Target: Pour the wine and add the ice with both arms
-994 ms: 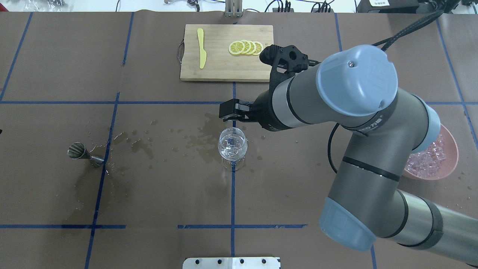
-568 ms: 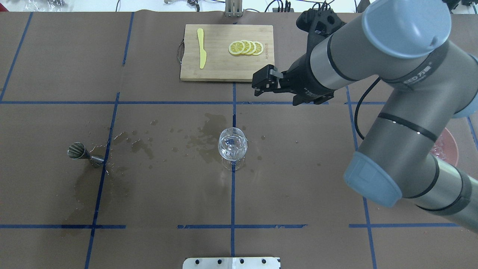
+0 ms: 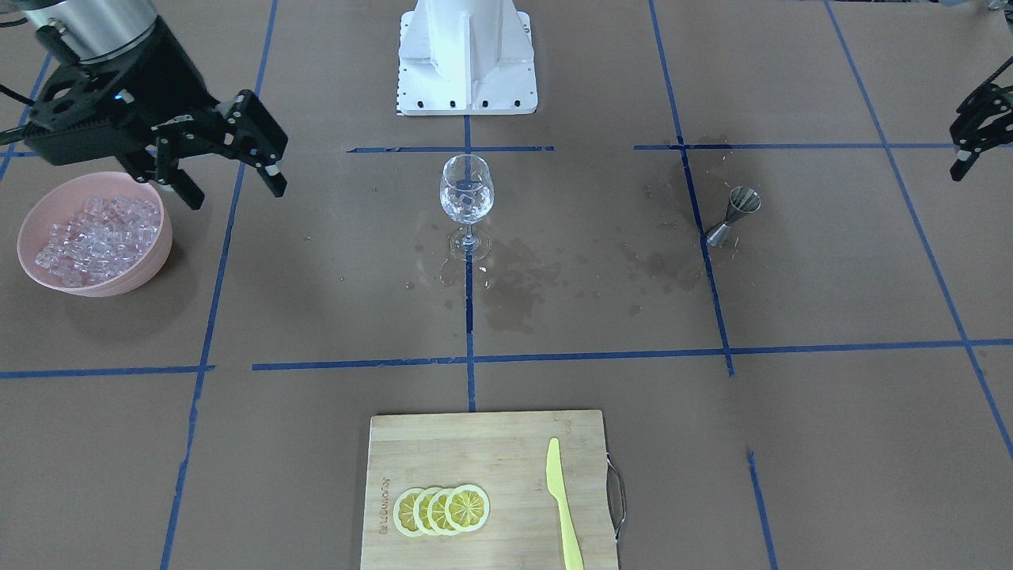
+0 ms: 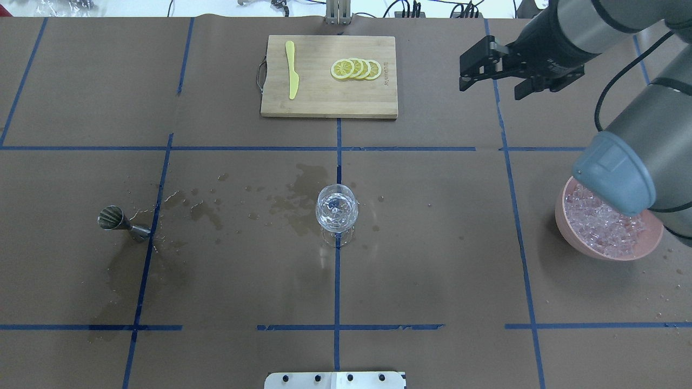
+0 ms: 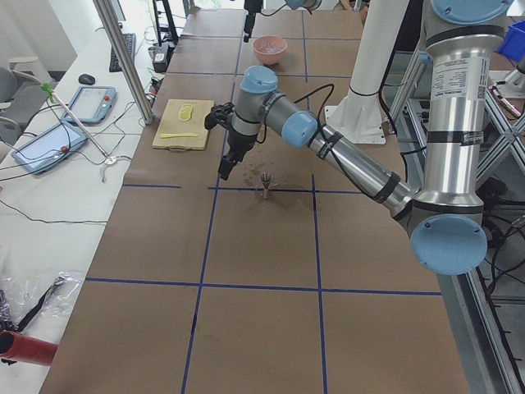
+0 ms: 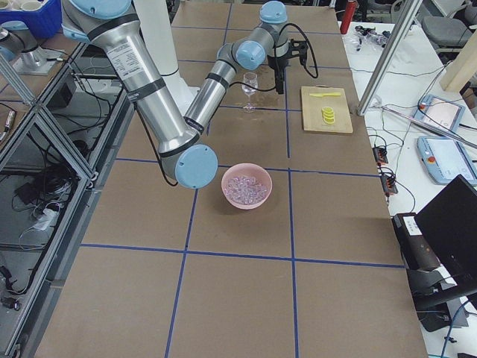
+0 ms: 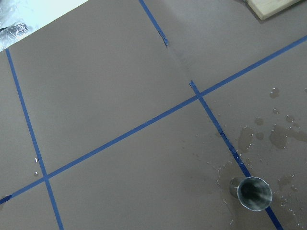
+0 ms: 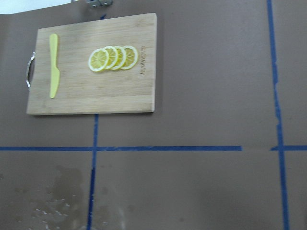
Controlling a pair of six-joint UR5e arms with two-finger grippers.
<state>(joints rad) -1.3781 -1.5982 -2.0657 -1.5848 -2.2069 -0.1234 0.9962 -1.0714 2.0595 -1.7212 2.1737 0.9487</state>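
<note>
The ice (image 3: 93, 233) fills a pink bowl (image 3: 155, 263) at the left edge of the front-facing view. In the overhead view the bowl sits at the right edge, partly under the right arm's elbow. More clear cubes seem to lie in the wine glass (image 3: 467, 192), upright at the frame's centre on a blue tape line. The right gripper (image 3: 236, 194) shows in the upper left, just up and right of the bowl, raised off the table, its 2 fingers spread apart and empty. The left gripper (image 3: 977, 142) is cut by the right edge, and I cannot tell whether its claw is apart or together. A steel jigger (image 3: 734, 215) stands right of the glass among wet stains. At the bottom, a wooden board (image 3: 491, 443) carries 4 lemon slices (image 3: 441, 511) and a yellow knife (image 3: 563, 507).
</note>
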